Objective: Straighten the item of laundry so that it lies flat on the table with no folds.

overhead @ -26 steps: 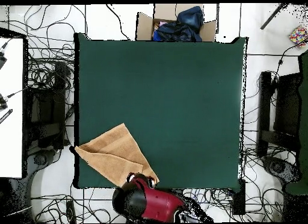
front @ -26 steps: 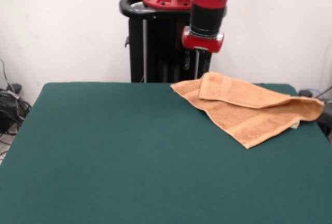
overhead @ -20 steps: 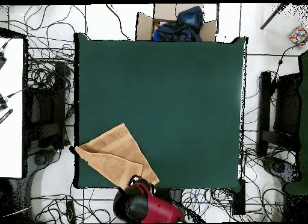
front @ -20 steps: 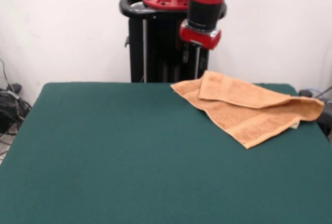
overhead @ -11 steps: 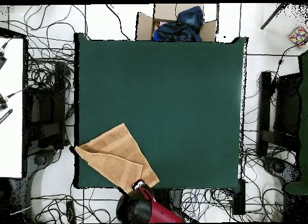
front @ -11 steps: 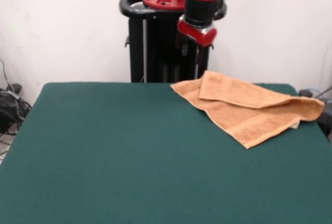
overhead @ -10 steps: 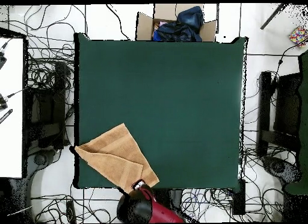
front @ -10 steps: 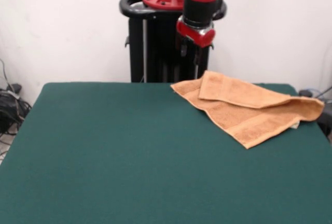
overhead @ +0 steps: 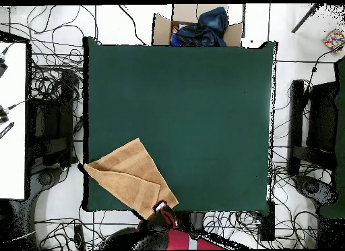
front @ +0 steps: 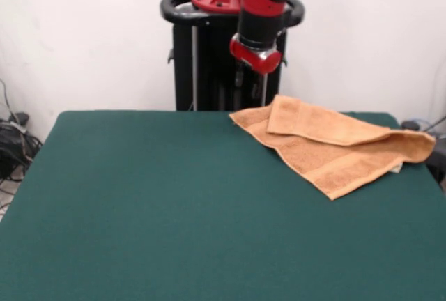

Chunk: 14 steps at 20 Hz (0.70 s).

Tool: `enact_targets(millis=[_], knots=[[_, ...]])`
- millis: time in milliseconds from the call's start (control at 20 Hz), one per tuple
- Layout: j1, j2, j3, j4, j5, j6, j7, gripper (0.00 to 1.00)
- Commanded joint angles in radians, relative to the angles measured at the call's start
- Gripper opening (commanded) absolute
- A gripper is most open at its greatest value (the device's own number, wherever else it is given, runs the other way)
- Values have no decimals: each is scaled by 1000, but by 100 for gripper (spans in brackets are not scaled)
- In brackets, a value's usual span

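The item of laundry [front: 334,144], an orange-tan towel, lies at the table's far right in the front view, folded over itself with one flap doubled across the top. A small pale label [front: 397,168] peeks out at its right edge. From above, the towel [overhead: 128,177] sits at the lower-left corner of the green table [overhead: 189,113], slightly past the edges. My gripper [front: 251,95] hangs open and empty above the table's far edge [front: 139,113], just left of the towel's far corner and clear of it. In the overhead view the gripper [overhead: 162,209] is at the towel's bottom tip.
The black pedestal [front: 209,57] stands right behind the gripper. A cardboard box with dark clothing [overhead: 195,29] sits beyond the table's top edge. Cables [overhead: 54,79] cover the floor around the table, and black stands [overhead: 306,127] flank it.
The arm has lowered a little and drawn back toward the pedestal, shifting a little left in the front view, away from the towel's corner. The towel has not moved.
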Motion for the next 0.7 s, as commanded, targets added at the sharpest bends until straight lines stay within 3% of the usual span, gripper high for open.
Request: enact_targets(millis=[50, 400, 600, 700], knots=[[-1, 55, 75, -172, 19, -2, 176, 100], [42, 34, 85, -187, 96, 37, 216, 100], [134, 40, 33, -215, 195, 49, 223, 100], [135, 46, 46, -219, 218, 53, 239, 100]])
